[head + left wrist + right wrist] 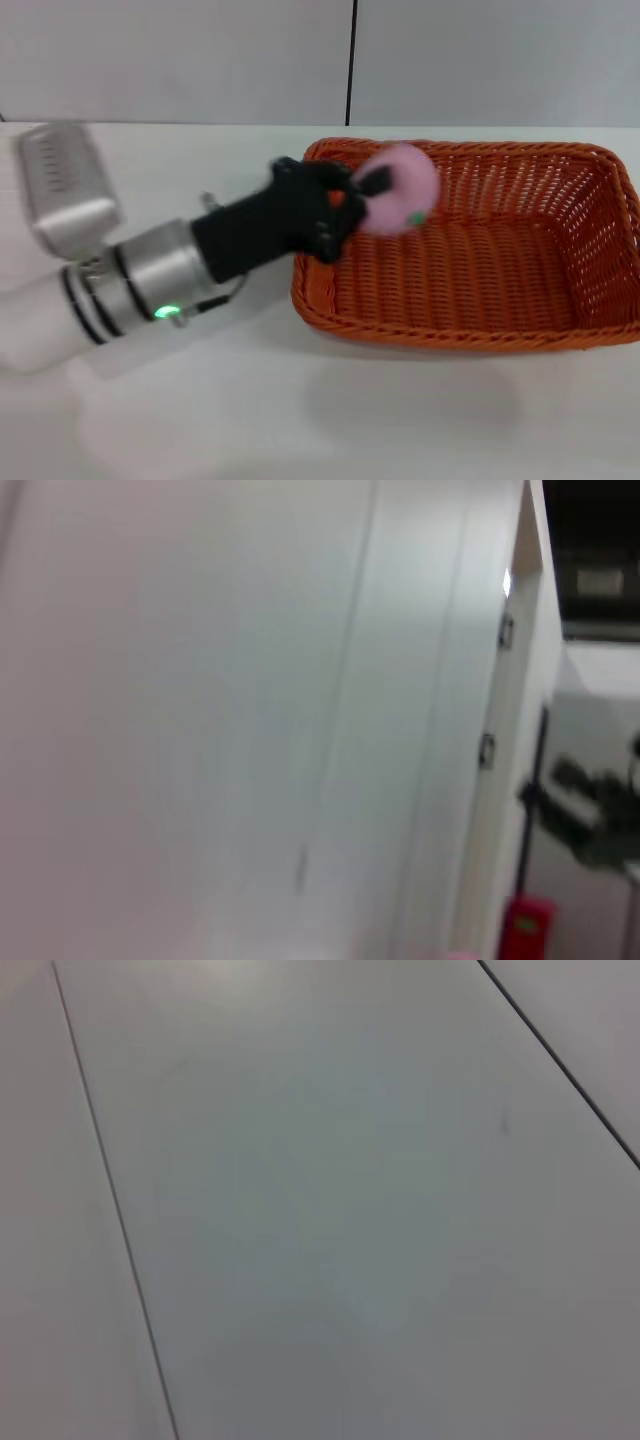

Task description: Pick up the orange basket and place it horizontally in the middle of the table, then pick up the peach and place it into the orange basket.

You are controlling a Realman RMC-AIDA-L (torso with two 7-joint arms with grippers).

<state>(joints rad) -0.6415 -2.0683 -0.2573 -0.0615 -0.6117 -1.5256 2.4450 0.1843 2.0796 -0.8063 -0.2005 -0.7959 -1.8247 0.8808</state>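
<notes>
My left gripper grips the peach over the orange basket, which rests on the white desk.

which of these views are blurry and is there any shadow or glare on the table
Head view: the peach and the left gripper holding it are smeared by motion blur, the orange basket is sharper, and soft shadows lie on the table under the arm and basket; no strong glare. Left wrist view: blurred, showing mostly wall panels. Right wrist view: featureless pale panels, so focus is hard to judge.
</notes>
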